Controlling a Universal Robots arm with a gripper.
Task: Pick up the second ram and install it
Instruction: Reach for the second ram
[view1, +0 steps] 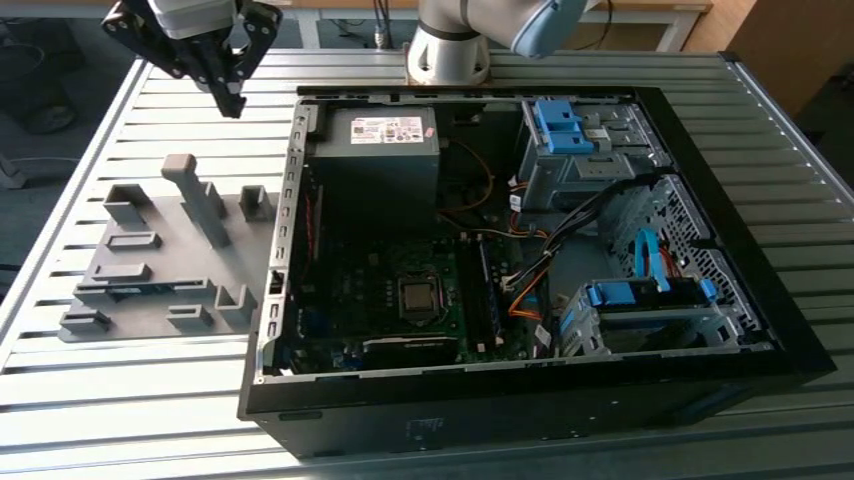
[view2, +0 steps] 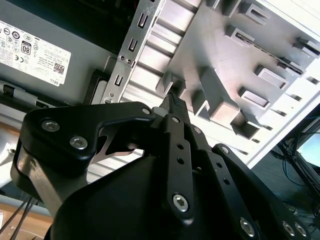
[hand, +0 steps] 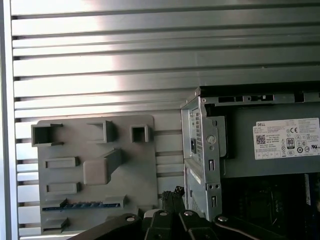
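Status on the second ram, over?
Gripper shut, empty, above the table. Second ram seated in grey holder, untouched. Tall holder block stands close by.

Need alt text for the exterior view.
The end effector hangs above the slatted table, beyond a grey holder tray where the second ram lies in a slot. An open computer case lies beside the tray, toward the exterior view's right.

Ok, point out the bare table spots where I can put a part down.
In the exterior view, bare table runs between the grey holder plate and the picture's bottom, and beyond the plate, under the hovering gripper, beside the computer case. Crowded: the thin gap between plate and case, and the case's inside.
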